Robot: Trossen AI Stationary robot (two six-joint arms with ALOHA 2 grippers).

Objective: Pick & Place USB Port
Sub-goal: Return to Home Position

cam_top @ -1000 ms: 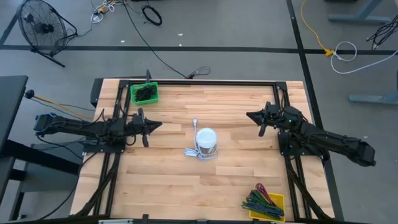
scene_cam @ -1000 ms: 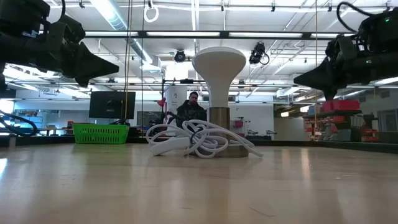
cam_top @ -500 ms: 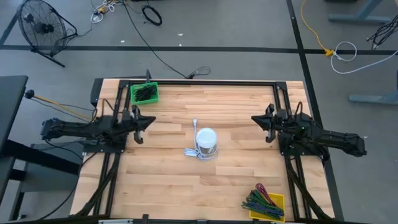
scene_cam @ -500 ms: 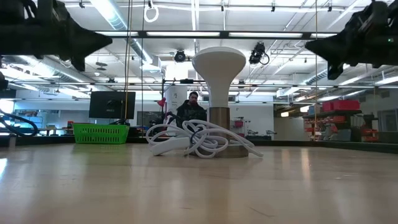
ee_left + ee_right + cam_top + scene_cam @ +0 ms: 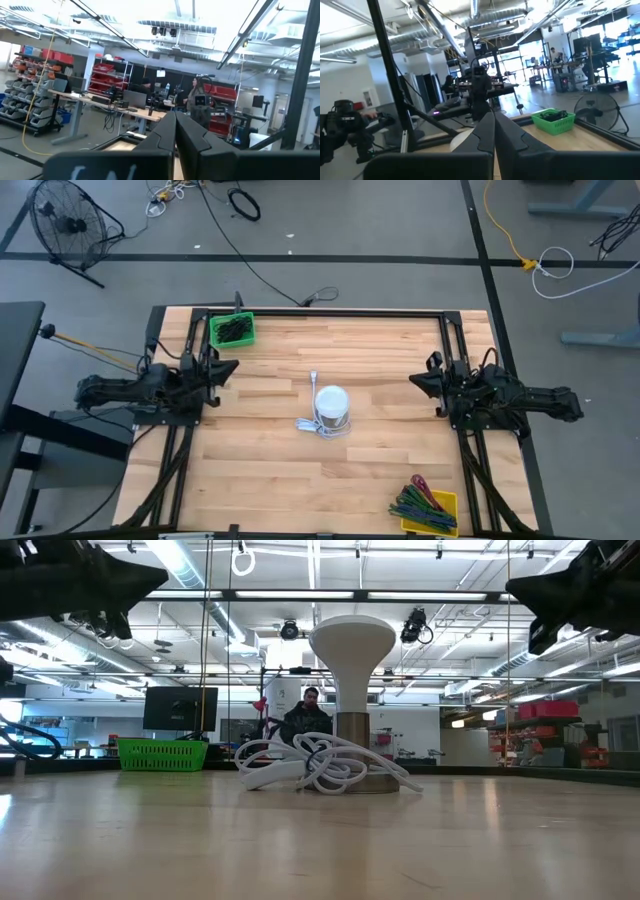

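- Two arms are held raised at opposite sides of the counter [image 5: 370,470]. The left pincer [image 5: 229,368] and the right pincer [image 5: 416,383] each have their fingers pressed together and hold nothing.
- Charger cables sit sorted: black ones in the green basket [image 5: 232,330] at the corner by the left arm, coloured ones in the yellow basket [image 5: 428,508] at the corner on the right arm's side.
- Homing well probably calls for high pincers and outward travel, away from the white stand [image 5: 332,408] and its white cord [image 5: 308,423] at centre.
- Open room: bare wood lies between each arm and the stand. The black frame rail [image 5: 350,311] edging the counter is the nearest obstruction.
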